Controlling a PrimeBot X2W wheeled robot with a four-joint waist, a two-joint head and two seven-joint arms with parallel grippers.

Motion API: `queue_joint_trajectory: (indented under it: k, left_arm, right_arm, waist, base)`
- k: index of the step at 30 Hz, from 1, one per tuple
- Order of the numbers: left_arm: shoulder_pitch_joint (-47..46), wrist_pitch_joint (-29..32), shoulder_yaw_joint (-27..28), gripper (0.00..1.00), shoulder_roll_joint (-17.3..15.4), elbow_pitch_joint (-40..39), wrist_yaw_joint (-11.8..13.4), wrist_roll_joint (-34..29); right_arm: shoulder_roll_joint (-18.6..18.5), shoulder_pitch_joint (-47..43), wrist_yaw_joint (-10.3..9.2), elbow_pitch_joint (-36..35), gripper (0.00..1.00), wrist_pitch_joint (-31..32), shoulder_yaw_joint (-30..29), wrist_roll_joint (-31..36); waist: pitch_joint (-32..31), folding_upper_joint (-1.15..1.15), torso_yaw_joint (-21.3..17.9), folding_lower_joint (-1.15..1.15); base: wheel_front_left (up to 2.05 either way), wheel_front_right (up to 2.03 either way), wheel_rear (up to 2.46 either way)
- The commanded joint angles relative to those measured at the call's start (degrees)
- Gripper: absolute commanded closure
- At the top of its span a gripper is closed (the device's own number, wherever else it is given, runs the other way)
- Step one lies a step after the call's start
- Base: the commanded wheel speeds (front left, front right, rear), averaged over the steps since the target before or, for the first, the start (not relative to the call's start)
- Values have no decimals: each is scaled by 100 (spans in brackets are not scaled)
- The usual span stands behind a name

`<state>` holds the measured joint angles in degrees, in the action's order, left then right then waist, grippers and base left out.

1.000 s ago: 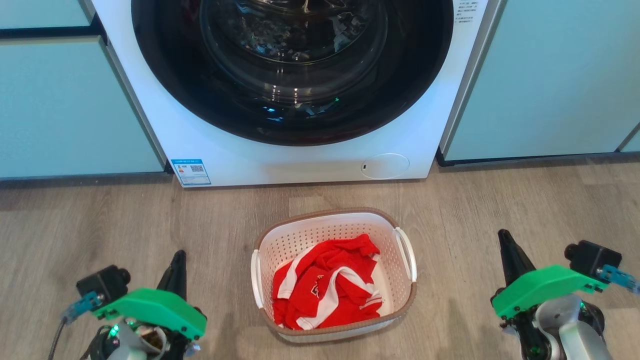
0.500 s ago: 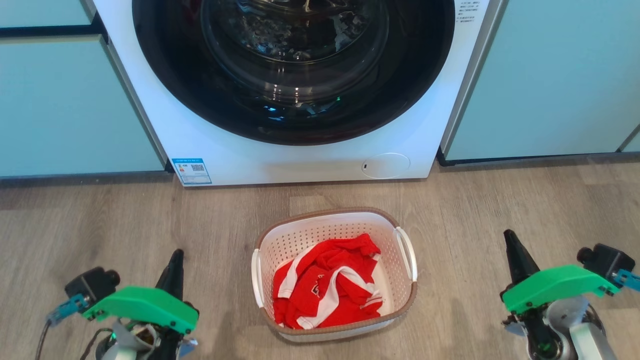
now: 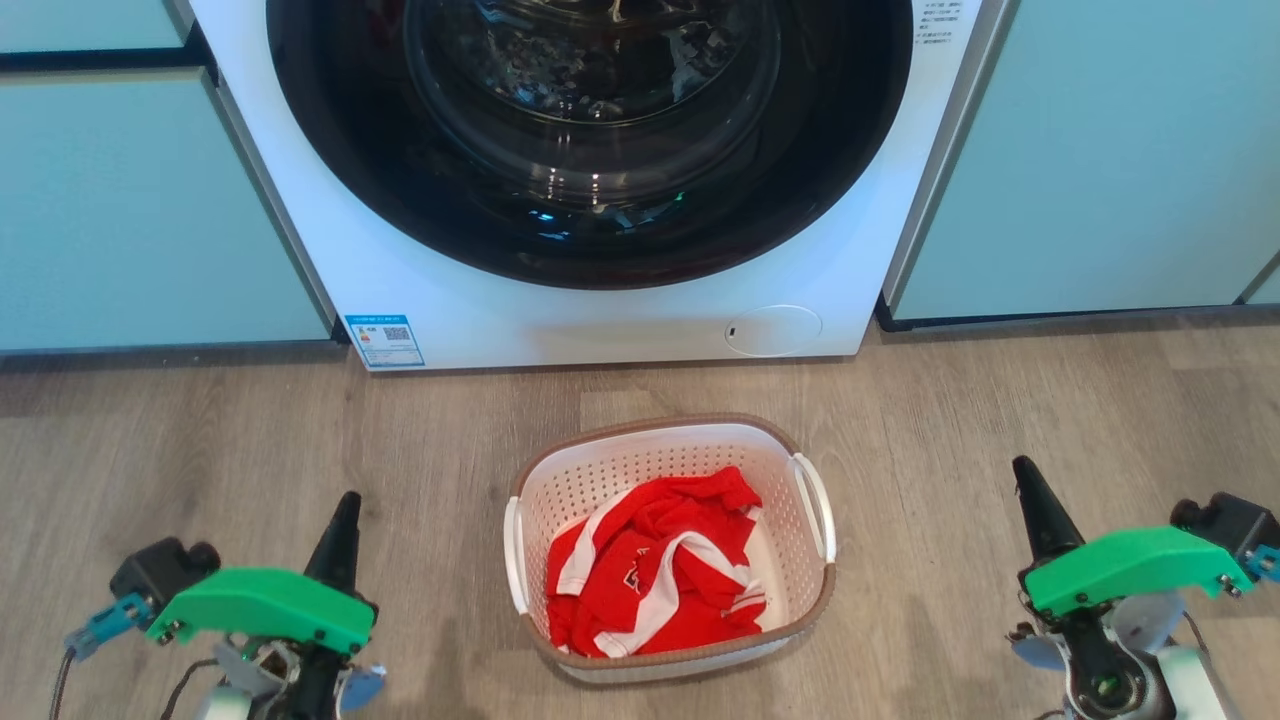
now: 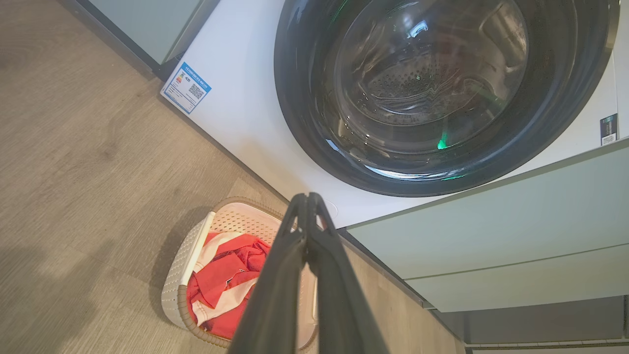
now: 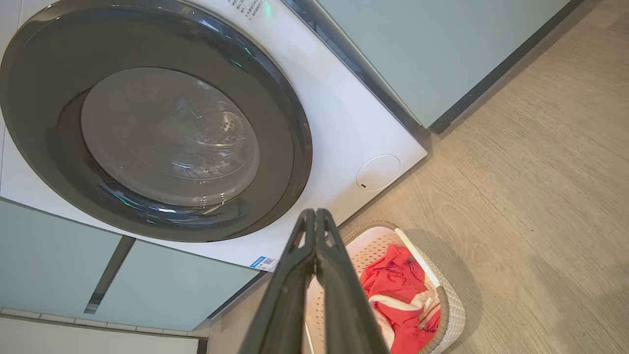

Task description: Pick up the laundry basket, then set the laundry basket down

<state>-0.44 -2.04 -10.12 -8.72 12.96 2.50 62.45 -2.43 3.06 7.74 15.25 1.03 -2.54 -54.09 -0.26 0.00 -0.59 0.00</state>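
The laundry basket [image 3: 790,590], white with perforated walls, a brown rim and white side handles, stands on the wood floor in front of the washing machine, holding a red and white garment [image 3: 655,565]. My left gripper [image 3: 345,502] hovers well to the basket's left, shut and empty. My right gripper [image 3: 1022,467] hovers well to its right, also shut and empty. The left wrist view shows the basket [image 4: 179,290] behind the closed left gripper [image 4: 307,196]. In the right wrist view the basket [image 5: 449,307] lies beyond the closed right gripper [image 5: 314,212].
A white washing machine [image 3: 480,320] with a round dark glass door [image 3: 590,130] stands right behind the basket. Pale green cabinet fronts [image 3: 130,220] flank it on both sides. Wood floor [image 3: 960,400] spreads around the basket.
Both grippers have drifted slightly outward in the head view, away from the basket. The basket has stayed in place.
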Motion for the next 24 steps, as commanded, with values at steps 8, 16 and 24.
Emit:
queue_joint_trajectory:
  k: [8, 16, 24]
  left_arm:
    - [-406, 129, 424, 100, 61, -111, -185, 535]
    - [-433, 239, 618, 100, 138, -75, -320, 948]
    - [-456, 337, 788, 100, 207, -43, -438, 1311]
  right_arm:
    - [-42, 266, -15, -165, 100, 96, -50, -671]
    - [-43, 273, -17, -158, 100, 171, -107, -1190]
    - [-44, 280, -18, -152, 100, 236, -158, -1647]
  waist:
    - [7, 0, 9, 0]
    - [13, 0, 18, 0]
    - [18, 0, 25, 0]
  base:
    - [0, 0, 0]
    - [0, 0, 0]
    - [0, 0, 0]
